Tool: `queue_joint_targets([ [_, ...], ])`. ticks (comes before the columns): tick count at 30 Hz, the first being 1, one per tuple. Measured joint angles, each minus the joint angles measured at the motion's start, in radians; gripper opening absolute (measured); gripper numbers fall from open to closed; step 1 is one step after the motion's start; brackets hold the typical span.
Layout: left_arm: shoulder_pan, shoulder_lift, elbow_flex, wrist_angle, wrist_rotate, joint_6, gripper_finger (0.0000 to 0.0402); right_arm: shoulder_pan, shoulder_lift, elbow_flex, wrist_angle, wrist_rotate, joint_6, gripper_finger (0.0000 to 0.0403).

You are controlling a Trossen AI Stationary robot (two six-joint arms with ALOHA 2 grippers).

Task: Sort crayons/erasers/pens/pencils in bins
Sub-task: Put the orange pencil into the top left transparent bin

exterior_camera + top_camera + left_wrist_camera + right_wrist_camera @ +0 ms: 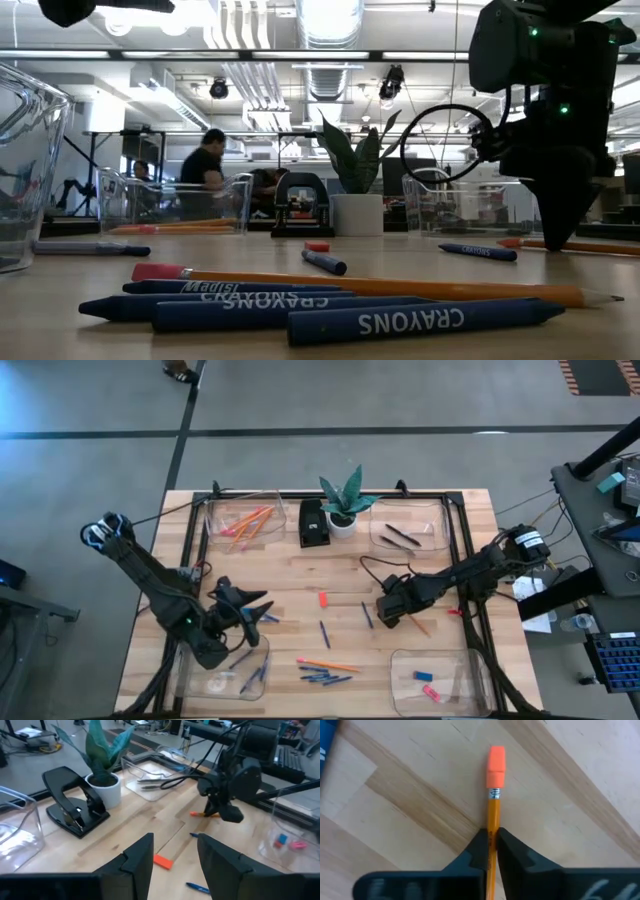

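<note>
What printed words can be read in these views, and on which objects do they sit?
"CRAYONS", seen upside down, on the nearest blue crayon in the low view.
"CRAYONS", upside down, on the blue crayon behind it.
"Madisi", uncertain, on a further blue crayon.
Small white print on the far crayon: "CRAYONS".
The other views show no readable text.

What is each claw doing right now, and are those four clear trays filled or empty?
Right gripper: shut on a pencil lying on the table.
Left gripper: open, holding nothing.
Far left bin: holds pencils.
Far right bin: holds pens.
Near left bin: holds crayons.
Near right bin: holds erasers.
</note>
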Motion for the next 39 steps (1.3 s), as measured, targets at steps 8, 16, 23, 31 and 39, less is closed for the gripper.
queue_joint_targets([
  [8, 0.017, 0.049, -0.013, 0.0, 0.001, 0.006, 0.0139, 0.0, -0.004, 0.003, 0.004, 0.008, -0.043, 0.0015],
  [16, 0.034, 0.11, -0.014, 0.005, 0.002, 0.026, 0.0139, -0.002, -0.06, 0.053, 0.063, 0.076, -0.166, 0.0014],
  [23, 0.085, 0.14, -0.014, 0.017, 0.007, 0.025, 0.0139, -0.002, -0.117, 0.139, 0.195, 0.166, -0.383, 0.0013],
  [31, 0.115, 0.19, -0.019, 0.318, 0.08, 0.351, 0.0139, -0.003, -0.138, 0.275, 0.45, 0.192, -0.762, 0.0013],
  [39, 0.119, 0.279, -0.019, 0.781, 0.092, 0.858, 0.0139, -0.003, -0.136, 0.353, 0.699, 0.094, -1.068, 0.0013],
])
